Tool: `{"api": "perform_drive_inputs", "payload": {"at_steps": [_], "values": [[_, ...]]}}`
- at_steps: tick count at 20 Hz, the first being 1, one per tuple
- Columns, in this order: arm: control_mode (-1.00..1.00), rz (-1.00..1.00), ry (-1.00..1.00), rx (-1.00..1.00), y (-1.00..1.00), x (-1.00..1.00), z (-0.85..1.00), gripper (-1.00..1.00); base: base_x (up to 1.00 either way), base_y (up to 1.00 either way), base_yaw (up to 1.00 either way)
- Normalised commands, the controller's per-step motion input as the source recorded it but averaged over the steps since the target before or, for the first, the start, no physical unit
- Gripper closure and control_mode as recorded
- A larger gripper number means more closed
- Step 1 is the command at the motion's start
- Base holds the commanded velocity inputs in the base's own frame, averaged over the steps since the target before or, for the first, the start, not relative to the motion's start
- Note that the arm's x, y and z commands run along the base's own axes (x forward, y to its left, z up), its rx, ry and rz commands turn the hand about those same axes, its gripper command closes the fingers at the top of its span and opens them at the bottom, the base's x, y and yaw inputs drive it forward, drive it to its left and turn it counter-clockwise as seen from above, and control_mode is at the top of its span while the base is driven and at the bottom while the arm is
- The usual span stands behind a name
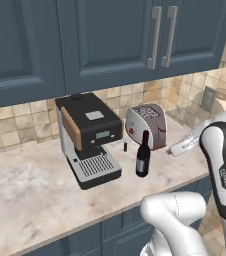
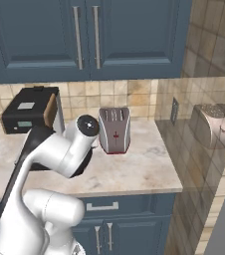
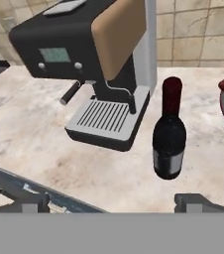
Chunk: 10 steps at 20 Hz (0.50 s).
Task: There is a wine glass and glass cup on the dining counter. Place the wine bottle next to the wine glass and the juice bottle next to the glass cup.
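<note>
Hand view shows the wine bottle [image 3: 169, 134] upright on the worktop [image 3: 29, 139] beside the espresso machine [image 3: 91, 64]; gripper [image 3: 114, 201] spread, empty. Probably glass-heavy and slippery: grip the wide body.

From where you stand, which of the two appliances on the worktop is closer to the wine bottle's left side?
The black coffee machine stands left of the wine bottle; the silver toaster sits behind, to its right.
</note>
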Motion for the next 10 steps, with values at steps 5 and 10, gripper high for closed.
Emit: {"api": "perform_drive_inputs", "payload": {"at_steps": [5, 10], "values": [[-1.0, -0.13, 0.01, -0.01, 0.0, 0.4, -0.09, -1.0, 0.0, 0.0, 0.0], [-1.0, -0.2, 0.08, -0.01, 0.01, 0.44, -0.04, -1.0, 0.0, 0.0, 0.0]]}}
